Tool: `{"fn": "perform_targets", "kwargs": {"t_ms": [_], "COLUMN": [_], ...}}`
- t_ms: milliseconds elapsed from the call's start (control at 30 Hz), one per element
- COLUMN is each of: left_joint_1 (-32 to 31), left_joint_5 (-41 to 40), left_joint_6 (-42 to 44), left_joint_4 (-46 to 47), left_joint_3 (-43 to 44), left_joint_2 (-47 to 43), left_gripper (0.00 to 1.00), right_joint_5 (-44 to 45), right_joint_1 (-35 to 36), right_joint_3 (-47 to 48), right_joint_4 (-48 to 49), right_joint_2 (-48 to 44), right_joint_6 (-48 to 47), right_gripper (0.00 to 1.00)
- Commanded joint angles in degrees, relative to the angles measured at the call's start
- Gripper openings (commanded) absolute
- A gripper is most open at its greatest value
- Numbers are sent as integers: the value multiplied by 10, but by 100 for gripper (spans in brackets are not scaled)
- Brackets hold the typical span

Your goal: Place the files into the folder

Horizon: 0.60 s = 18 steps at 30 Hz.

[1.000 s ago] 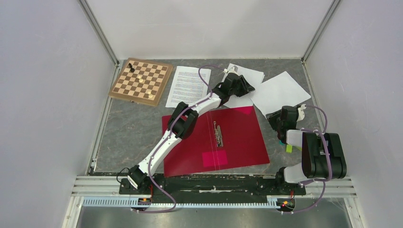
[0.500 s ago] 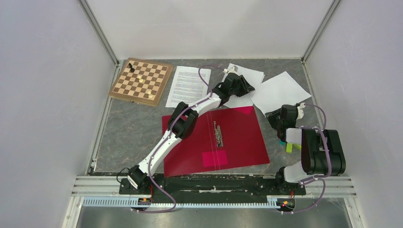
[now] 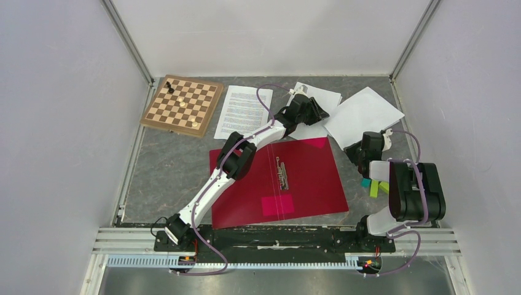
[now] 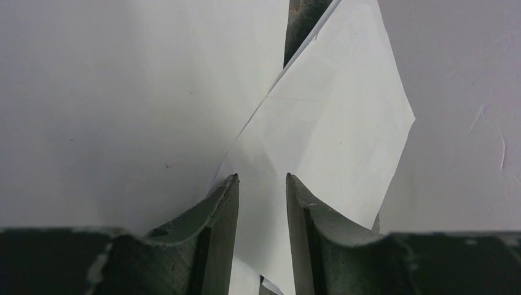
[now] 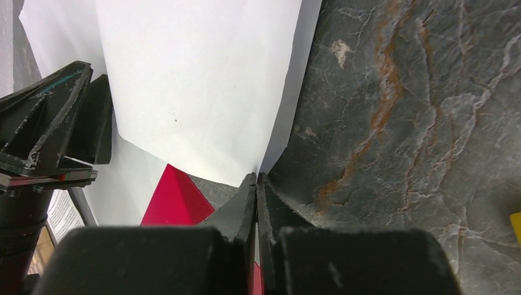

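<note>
My right claw [image 5: 255,178] is closed on the near corner of a blank sheet [image 5: 203,80], beside the open folder [image 3: 307,166]. My left claw [image 4: 261,184] stands open over other sheets [image 4: 123,92]. Recommendation: lift low, drag slowly and avoid creasing.

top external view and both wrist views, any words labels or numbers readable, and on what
White paper sheet printed with black text, beside the brown-and-white chessboard: lines of print, too small to read.
Printed page edge in the right wrist view: blurred, unreadable.
Red folder, blank white paper sheet, chessboard: no text showing.
</note>
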Motion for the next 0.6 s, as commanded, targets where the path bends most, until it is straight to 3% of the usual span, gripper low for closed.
{"fn": "perform_targets", "kwargs": {"t_ms": [0,400,567], "left_joint_1": [-1,13,15], "left_joint_5": [1,24,22], "left_joint_6": [27,97,128], "left_joint_4": [-43,-86,-108], "left_joint_3": [13,8,-49], "left_joint_2": [-23,-113,-178], "left_gripper": [42,43,44], "right_joint_5": [8,-18,-42], "right_joint_1": [0,0,1], "right_joint_3": [20,63,53], "right_joint_4": [-46,-127,-154], "right_joint_2": [-1,-112,-158], "right_joint_6": [-30,-68,-72], "right_gripper": [0,0,0]}}
